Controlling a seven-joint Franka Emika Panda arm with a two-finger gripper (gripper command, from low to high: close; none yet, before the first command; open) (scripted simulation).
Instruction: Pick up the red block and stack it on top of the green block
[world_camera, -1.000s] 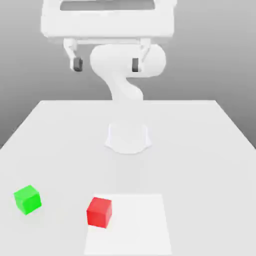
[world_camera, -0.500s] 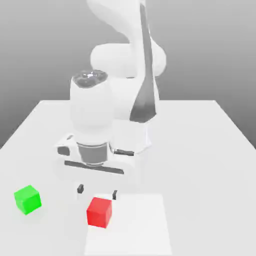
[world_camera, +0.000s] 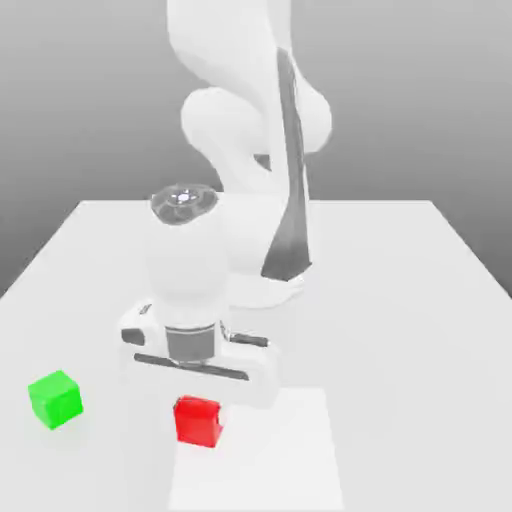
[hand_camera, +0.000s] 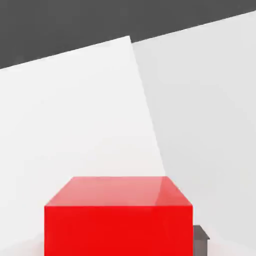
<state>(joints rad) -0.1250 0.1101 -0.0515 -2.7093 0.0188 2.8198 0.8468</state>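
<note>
Lowered onto the white table (world_camera: 420, 300), the hand (world_camera: 196, 400) now grips the red block (world_camera: 197, 421).

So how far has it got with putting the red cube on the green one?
Early days. Done: the arm is down over the red block, and its jaws are shut on the block, which shows at the bottom of the hand view. In hand: the grasp; the block looks to be sitting on the table. Left: lifting it, carrying it toward the exterior view's left, and setting it on the green block, which stands alone and bare.
</note>
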